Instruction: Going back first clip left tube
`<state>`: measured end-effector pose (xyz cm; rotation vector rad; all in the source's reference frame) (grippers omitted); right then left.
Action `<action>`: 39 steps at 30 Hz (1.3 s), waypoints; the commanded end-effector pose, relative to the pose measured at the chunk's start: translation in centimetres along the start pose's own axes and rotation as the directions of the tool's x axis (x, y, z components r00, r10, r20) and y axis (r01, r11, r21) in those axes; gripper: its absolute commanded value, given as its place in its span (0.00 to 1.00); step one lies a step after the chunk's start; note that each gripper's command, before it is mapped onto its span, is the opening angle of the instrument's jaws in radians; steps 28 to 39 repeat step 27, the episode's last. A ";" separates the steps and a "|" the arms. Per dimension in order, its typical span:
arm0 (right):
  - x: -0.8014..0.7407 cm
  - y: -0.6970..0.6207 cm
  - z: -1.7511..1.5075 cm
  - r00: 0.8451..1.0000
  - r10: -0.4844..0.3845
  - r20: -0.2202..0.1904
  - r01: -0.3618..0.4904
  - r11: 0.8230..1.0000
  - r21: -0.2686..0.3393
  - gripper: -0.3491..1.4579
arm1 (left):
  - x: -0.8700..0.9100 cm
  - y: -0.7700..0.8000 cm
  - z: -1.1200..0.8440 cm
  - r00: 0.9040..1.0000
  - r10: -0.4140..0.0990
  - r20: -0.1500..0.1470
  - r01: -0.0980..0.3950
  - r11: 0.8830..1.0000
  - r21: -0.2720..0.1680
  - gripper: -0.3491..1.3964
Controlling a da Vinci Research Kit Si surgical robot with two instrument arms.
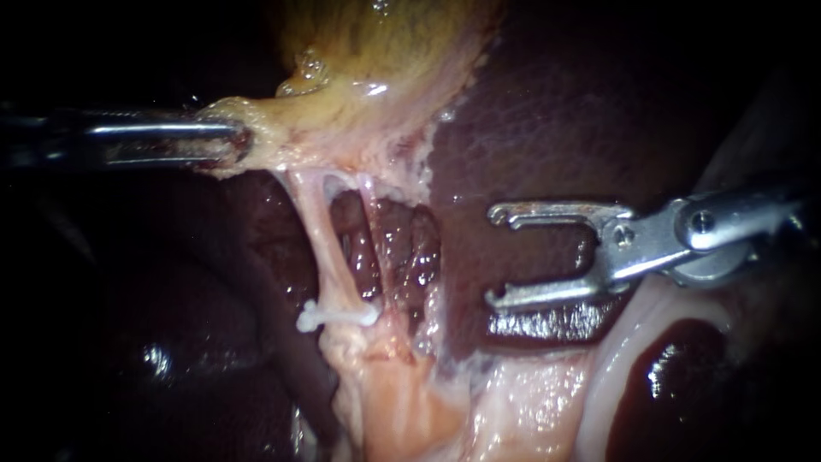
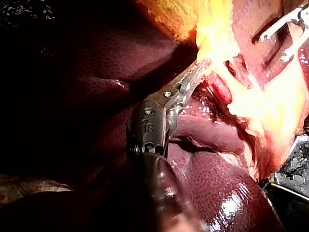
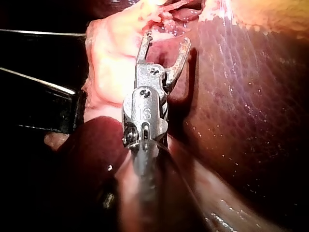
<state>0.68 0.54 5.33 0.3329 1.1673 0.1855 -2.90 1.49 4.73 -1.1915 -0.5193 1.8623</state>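
Two pale tubes run down from the gallbladder (image 1: 376, 51). The left tube (image 1: 323, 248) carries a white clip (image 1: 335, 315) across its lower end; the thinner right tube (image 1: 376, 244) runs beside it. My left instrument (image 1: 231, 141) comes in from the left, its jaws shut on the pale tissue at the gallbladder's base (image 2: 200, 67). My right instrument (image 1: 496, 257) hovers over the liver (image 1: 547, 128), well right of the tubes, jaws wide open and empty (image 3: 164, 43).
Dark liver lobes (image 1: 171, 342) lie below and left of the tubes. Pale fatty tissue (image 1: 410, 402) spreads under the clip. A glossy dark lobe (image 1: 676, 385) sits beneath my right instrument's shaft.
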 end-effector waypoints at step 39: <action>-0.02 -0.01 -0.03 1.000 0.000 -0.004 0.000 1.000 0.017 0.47 | -0.15 -0.09 0.79 1.000 0.009 0.007 -0.009 1.000 -0.006 0.00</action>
